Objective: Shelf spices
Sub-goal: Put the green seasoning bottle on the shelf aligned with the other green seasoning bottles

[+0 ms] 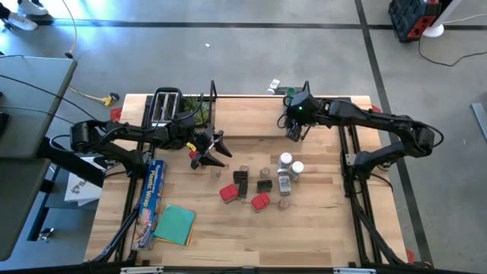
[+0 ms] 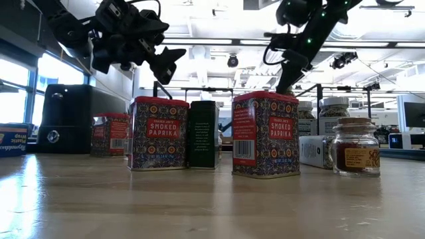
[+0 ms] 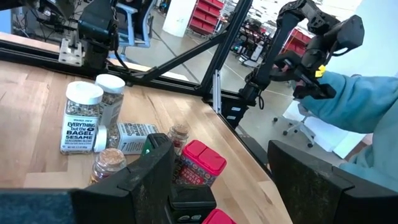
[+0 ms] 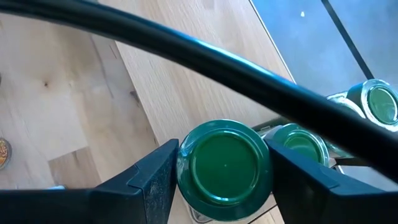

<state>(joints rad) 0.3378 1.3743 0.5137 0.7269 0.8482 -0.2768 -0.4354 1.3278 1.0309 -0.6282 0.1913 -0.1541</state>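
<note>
Red tins (image 2: 265,135) read "Smoked Paprika"; right end effector (image 4: 221,168) straddles green-lidded jar (image 4: 224,163); left end effector (image 1: 215,149) wide.

Lab/workshop, concrete floor (image 1: 251,61), red bins (image 3: 211,15)

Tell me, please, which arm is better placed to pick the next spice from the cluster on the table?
Probably the left. Its open gripper hovers just beside the cluster, while the right gripper is busy at the shelf, fingers around a green-lidded jar.

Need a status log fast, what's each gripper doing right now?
Left gripper: open, empty, above the table.
Right gripper: fingers around a green-lidded glass spice jar at the shelf.
</note>
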